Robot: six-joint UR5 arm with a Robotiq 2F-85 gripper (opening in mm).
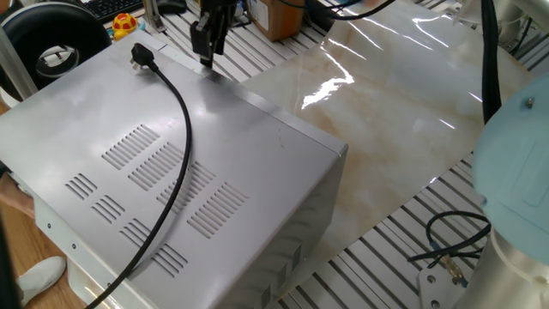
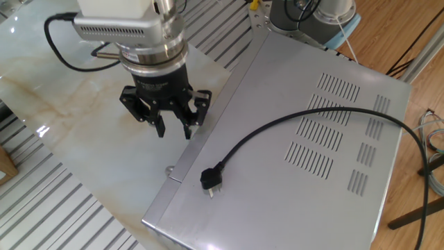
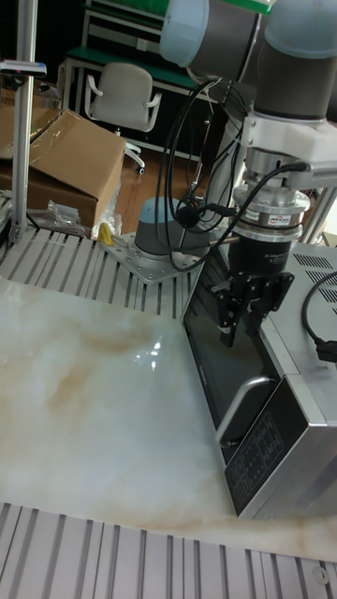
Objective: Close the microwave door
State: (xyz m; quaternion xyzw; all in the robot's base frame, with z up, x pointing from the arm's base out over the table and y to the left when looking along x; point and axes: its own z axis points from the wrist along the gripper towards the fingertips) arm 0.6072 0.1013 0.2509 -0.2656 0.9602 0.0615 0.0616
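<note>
The microwave (image 1: 171, 172) is a big silver-grey box with vent slots, and its black power cord (image 2: 277, 132) lies across the top. In the tall fixed view the microwave door (image 3: 213, 360) shows its dark glass face and a grey handle. It lies about flush with the control panel. From above only its thin top edge (image 2: 186, 154) shows, tight against the casing. My gripper (image 2: 174, 130) hangs just in front of that edge, near the door's upper part (image 3: 236, 328). It is open with nothing between its fingers (image 1: 204, 58).
The plug (image 2: 210, 180) lies on the casing near the front edge. A glossy marble-patterned tabletop (image 2: 69, 104) spreads in front of the door. The arm's base (image 3: 159, 234) stands behind the microwave, and a cardboard box (image 3: 65, 178) is beyond it. Loose cables (image 1: 446, 249) lie at the table's edge.
</note>
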